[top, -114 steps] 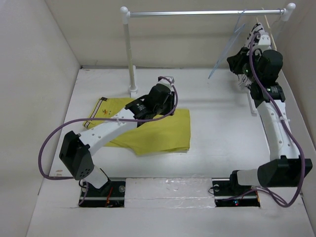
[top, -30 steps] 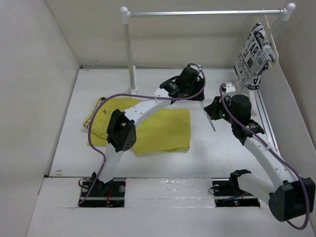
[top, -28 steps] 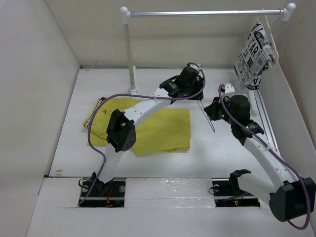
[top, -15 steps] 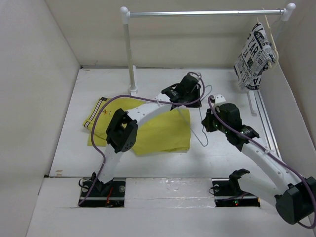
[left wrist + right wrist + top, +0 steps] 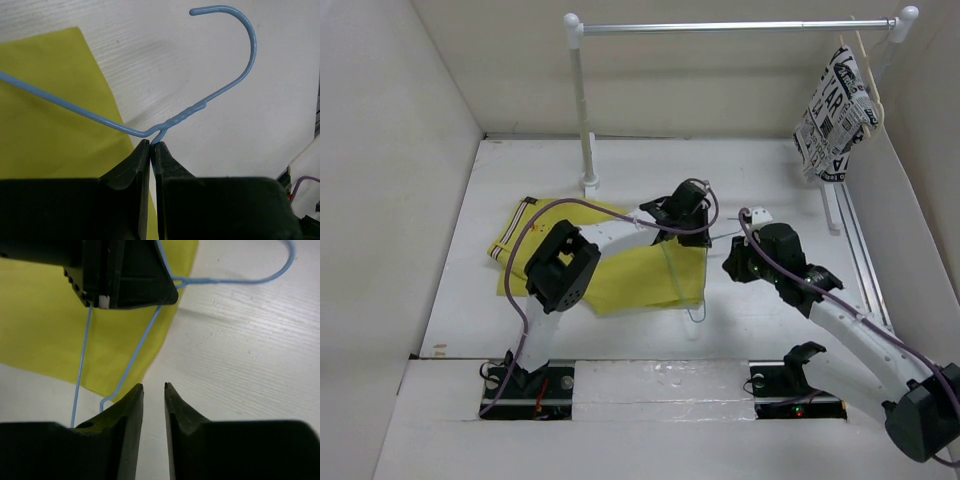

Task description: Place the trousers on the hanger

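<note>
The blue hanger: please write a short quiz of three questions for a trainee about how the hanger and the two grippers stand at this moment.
1. True or false: the left gripper is shut on the hanger, just below its twisted neck.
2. Fill the gap: in the left wrist view, the hanger's hook is over the bare ____, beside the trousers.
3. Choose one: what is between the fingers of the right gripper? A) the hanger's wire B) yellow fabric C) nothing; the jaws stand a little apart.

Key: 1 true; 2 table; 3 C.
</note>
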